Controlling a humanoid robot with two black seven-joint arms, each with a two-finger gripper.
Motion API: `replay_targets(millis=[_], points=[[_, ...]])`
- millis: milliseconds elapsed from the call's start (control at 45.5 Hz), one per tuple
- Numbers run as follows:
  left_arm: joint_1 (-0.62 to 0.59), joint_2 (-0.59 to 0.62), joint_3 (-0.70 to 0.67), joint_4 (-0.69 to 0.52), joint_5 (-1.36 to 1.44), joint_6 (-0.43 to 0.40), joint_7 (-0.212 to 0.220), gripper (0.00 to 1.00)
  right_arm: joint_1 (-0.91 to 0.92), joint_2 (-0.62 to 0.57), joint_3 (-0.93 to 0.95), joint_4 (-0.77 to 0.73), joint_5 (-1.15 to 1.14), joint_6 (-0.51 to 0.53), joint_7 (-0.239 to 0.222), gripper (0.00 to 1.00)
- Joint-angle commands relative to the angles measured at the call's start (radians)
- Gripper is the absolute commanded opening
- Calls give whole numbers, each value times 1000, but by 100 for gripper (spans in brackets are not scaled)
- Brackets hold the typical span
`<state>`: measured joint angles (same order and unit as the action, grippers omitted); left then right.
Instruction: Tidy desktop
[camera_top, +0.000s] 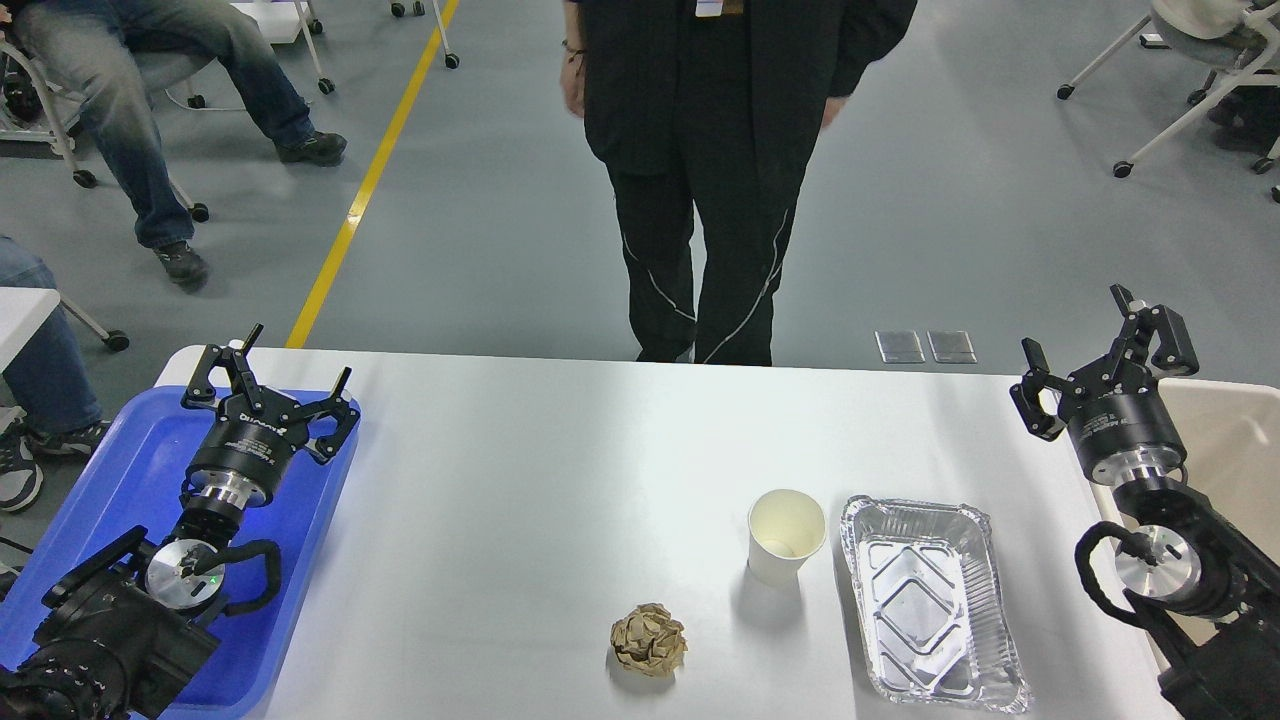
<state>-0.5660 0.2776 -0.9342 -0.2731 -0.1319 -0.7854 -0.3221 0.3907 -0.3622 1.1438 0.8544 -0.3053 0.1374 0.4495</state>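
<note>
The white desktop (520, 480) fills the lower half of the head view. On it sit a crumpled brown paper ball (649, 639) near the front, an upright white paper cup (786, 535) right of centre, and an empty foil tray (930, 600) beside the cup. My left gripper (270, 372) hovers open over the blue tray at the left, far from these items. My right gripper (1085, 345) stands open at the table's right edge, above and right of the foil tray, with nothing between its fingers.
A blue plastic tray (130, 470) lies at the left edge under my left arm. A beige bin (1235, 440) stands off the right edge behind my right arm. A person in black (720, 170) stands just past the table's far edge.
</note>
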Motion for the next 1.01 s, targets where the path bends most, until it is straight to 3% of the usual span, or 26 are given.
replay_targets(millis=[0, 988], points=[[0, 0, 0, -1, 0, 0, 2, 100, 0, -1, 1, 2, 0, -1, 0, 100], [0, 0, 0, 0, 0, 0, 0, 100, -3, -11, -6, -1, 0, 1, 0, 100]])
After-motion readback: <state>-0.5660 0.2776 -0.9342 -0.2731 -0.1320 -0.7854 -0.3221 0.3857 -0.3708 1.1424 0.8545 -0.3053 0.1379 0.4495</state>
